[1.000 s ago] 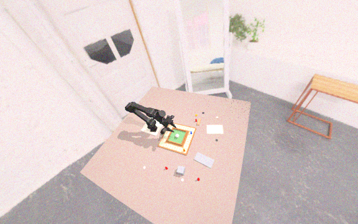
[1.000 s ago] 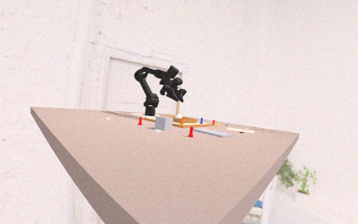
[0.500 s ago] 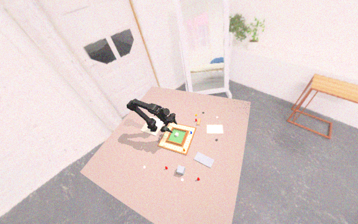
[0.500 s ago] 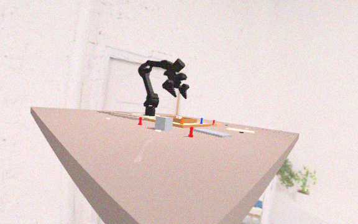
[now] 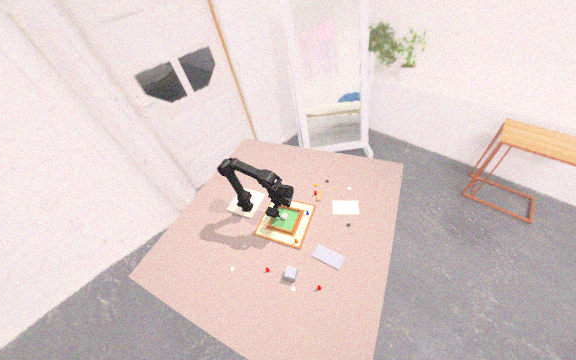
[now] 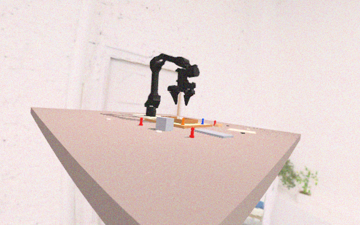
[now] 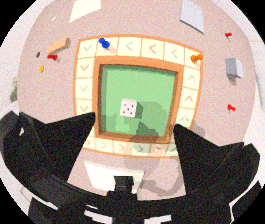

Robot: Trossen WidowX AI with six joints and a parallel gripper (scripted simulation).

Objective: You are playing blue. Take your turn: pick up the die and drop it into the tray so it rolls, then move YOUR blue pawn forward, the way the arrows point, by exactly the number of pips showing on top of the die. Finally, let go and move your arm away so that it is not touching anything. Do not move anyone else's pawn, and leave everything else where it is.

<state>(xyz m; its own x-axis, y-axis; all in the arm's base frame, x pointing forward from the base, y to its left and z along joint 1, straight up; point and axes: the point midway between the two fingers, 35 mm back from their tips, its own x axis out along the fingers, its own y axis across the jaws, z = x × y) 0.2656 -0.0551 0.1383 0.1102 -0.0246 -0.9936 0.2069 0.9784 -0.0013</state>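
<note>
The white die (image 5: 284, 216) (image 7: 128, 108) lies on the green floor of the wooden tray (image 5: 282, 231) (image 7: 140, 62), with several pips on top. The blue pawn (image 5: 307, 213) (image 6: 202, 121) (image 7: 104, 43) stands on the board (image 7: 153, 48), in the far row of the wrist view, one square right of the left corner. Arrows in that row point left; those in the left column point toward the gripper. The orange pawn (image 5: 296, 241) (image 6: 183, 121) (image 7: 197, 58) is at the far right corner. My gripper (image 6: 181, 104) (image 7: 135, 121) is open and empty, pointing down above the tray.
Off the board are a red pawn (image 7: 52, 57) by a wooden block (image 5: 320, 196) (image 7: 58, 45), and two more red pawns (image 5: 267, 270) (image 5: 319, 288) near a grey cube (image 5: 290, 274) (image 6: 164, 124) (image 7: 233, 67). A grey slab (image 5: 328, 257) (image 7: 192, 16) and a white sheet (image 5: 345, 207) also lie there.
</note>
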